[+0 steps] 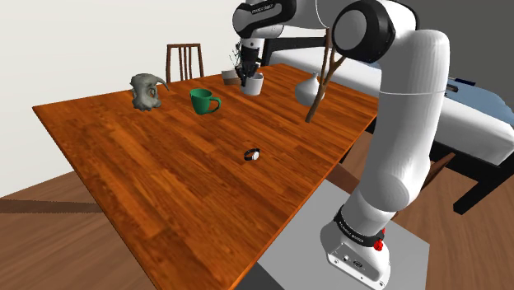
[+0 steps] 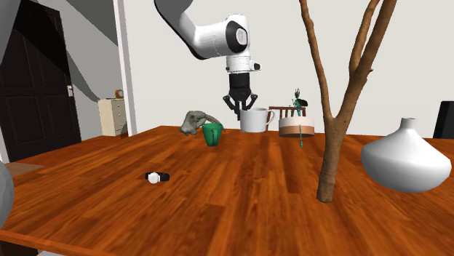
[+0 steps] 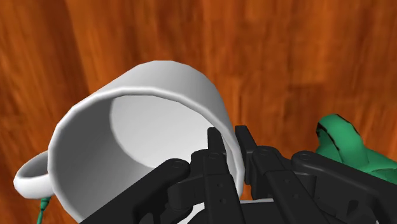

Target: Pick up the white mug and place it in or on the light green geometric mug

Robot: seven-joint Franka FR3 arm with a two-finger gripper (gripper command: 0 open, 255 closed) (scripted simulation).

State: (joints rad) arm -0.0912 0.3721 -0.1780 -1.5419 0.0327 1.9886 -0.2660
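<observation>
My claw [image 3: 230, 139] pinching white mug [image 3: 153, 86] by rim wall: one finger inside, other outside. Mug stands on wooden table [image 1: 165, 189], toward its far end in shoulder view. Green mug [image 1: 202, 100] near it, on shoulder view's left, not touching. Wristwatch [image 1: 252, 154] lies mid-table, well apart from both.

Bare table [image 1: 165, 173] lies open between white mug [image 1: 255, 85] and green mug [image 1: 201, 100]. Vase [image 1: 306, 89] and branch [image 1: 321, 78] stand on the shoulder view's right.
</observation>
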